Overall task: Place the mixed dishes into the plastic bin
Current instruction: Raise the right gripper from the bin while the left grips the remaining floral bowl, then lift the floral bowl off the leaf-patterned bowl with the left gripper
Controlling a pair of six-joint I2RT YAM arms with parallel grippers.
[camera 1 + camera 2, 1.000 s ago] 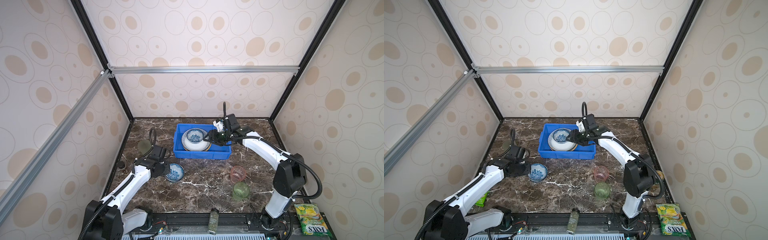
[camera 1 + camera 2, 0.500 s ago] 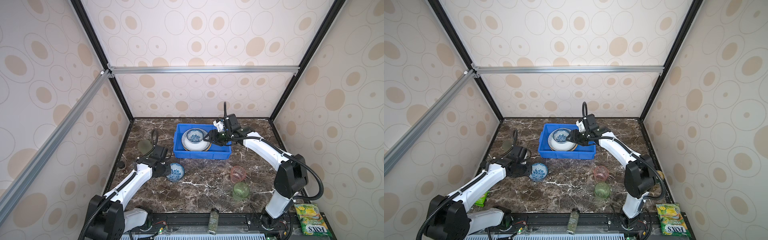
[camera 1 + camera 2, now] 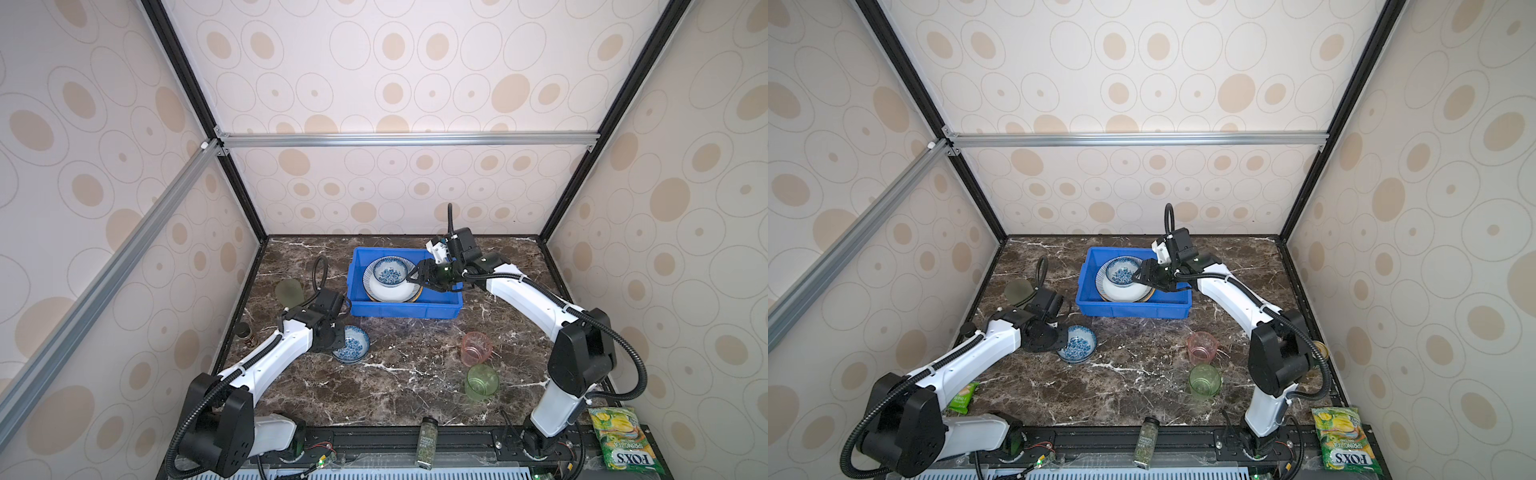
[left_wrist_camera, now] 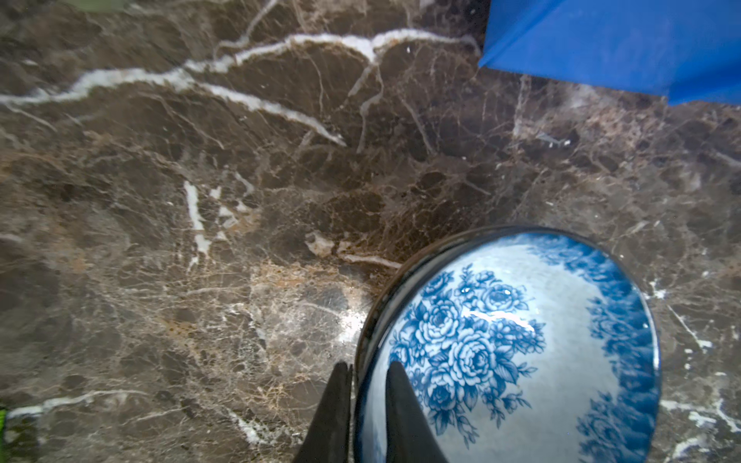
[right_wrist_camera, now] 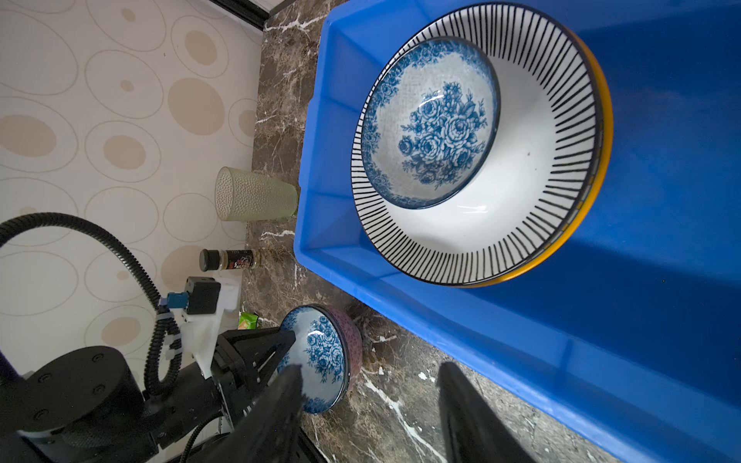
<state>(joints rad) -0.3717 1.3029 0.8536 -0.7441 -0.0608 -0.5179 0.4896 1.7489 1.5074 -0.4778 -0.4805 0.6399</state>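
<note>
Top views: dishes about half packed, with one bowl and three cups left out on the dark marble worktop [image 3: 407,386].
Inside the bright blue rectangular plastic bin [image 3: 405,309], a round stripe-rimmed ceramic plate [image 3: 390,293] is stacked on a yellow-edged plate [image 5: 601,132], with a blue-and-white floral ceramic bowl [image 3: 390,271] nested on top. A second floral bowl [image 3: 351,344] sits just in front of the bin's left corner. The left gripper [image 4: 368,373] pinches its rim, one finger inside and one outside. A frosted green tumbler [image 3: 289,292] stands by the left wall. A translucent pink cup [image 3: 476,348] and a translucent green cup [image 3: 481,382] wait nearer the front right. The right gripper [image 5: 369,365] hovers empty over the bin's right end, jaws apart. By this showing, roughly half the job is undone, and the gripped bowl looks likely to go in next.
</note>
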